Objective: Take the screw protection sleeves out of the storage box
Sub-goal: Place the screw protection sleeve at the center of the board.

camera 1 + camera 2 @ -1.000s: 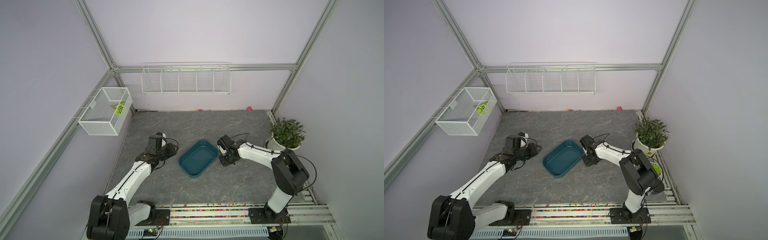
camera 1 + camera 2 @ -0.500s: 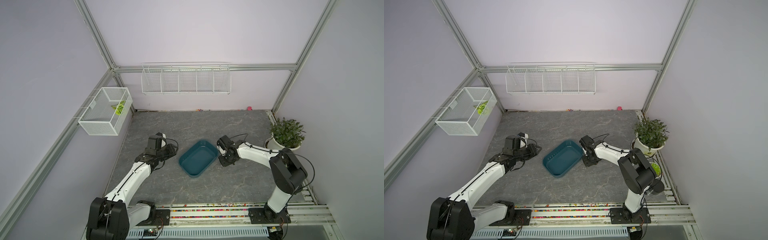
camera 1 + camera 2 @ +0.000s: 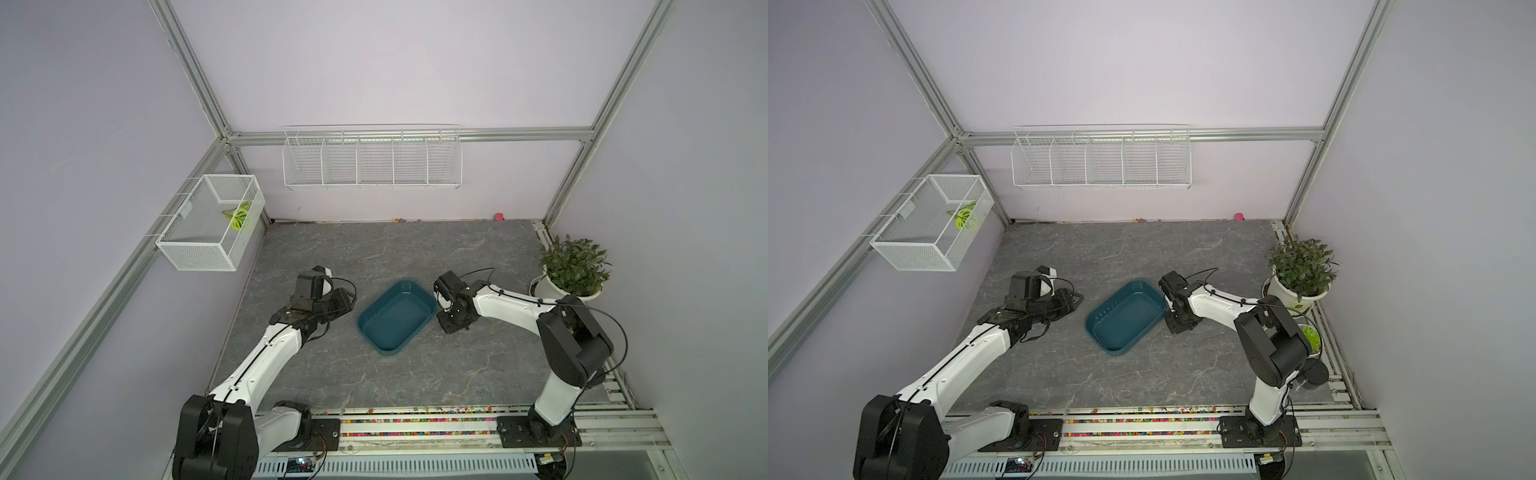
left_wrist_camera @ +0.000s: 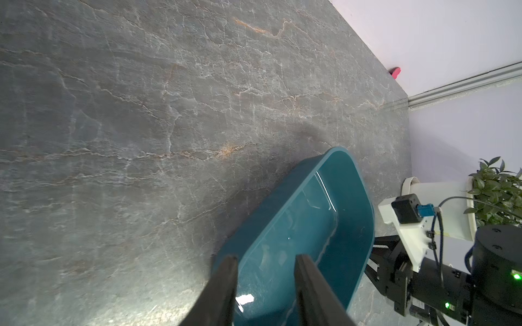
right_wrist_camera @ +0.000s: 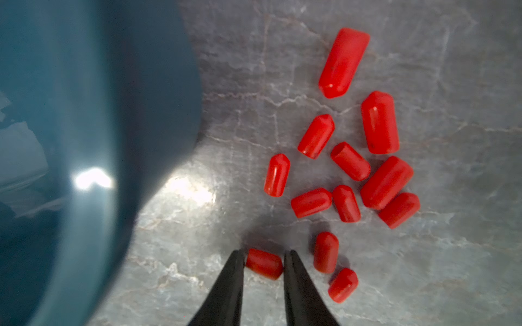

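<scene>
Your right gripper (image 5: 264, 251): tips barely parted, gripping nothing. 1 screw protection sleeve (image 5: 264, 264) lies on table (image 5: 197, 282) between them, 11 more just beyond, all outside storage box (image 5: 84, 141).

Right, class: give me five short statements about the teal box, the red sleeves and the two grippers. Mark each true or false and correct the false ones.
1. No red sleeves show inside the dark teal plastic storage box. True.
2. The small red cylindrical sleeves lie inside a wire rack. False: they lie on the grey stone-patterned table, beside the box.
3. The left gripper holds a sleeve. False: nothing is between its fingers.
4. One sleeve lies between the right gripper's fingertips. True.
5. The potted green plant stands inside the white wire mesh basket. False: it stands by the table's edge, apart from the basket.
</scene>
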Motion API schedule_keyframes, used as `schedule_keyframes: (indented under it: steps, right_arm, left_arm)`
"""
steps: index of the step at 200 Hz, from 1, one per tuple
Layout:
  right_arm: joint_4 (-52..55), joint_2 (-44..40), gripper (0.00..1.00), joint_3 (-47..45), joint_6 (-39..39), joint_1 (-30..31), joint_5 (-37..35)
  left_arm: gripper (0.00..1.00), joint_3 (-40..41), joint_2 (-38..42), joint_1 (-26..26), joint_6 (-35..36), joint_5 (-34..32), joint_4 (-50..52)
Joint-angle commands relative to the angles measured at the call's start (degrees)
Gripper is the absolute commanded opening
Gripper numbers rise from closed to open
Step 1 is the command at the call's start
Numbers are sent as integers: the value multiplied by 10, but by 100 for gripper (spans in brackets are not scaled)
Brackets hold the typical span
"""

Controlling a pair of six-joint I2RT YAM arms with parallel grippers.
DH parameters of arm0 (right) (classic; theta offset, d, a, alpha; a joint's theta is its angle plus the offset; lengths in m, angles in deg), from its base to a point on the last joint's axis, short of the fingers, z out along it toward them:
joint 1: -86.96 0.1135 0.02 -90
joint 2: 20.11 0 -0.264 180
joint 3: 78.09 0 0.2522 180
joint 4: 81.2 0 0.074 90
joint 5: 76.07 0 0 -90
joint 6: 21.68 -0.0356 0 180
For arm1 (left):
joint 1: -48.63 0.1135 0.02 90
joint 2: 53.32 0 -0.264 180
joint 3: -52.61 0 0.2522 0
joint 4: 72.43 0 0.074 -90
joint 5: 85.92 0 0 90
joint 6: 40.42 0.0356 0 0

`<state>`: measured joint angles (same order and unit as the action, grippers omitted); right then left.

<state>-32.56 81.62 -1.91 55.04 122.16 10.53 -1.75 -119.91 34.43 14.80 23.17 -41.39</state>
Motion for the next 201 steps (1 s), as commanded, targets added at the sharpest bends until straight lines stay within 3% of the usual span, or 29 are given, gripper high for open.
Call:
schedule_keyframes:
  steps: [1,112,201]
  right_arm:
    - [2,-1,32,2,-2,-6,-8]
    - [24,-62,37,12,10,-8,-40]
    - [53,-172,50,15,2,-23,-53]
  left_arm:
    - [40,-7,10,3,11,-3,9]
    - [41,-5,21,3,13,-2,13]
    - [47,-5,33,3,21,-16,20]
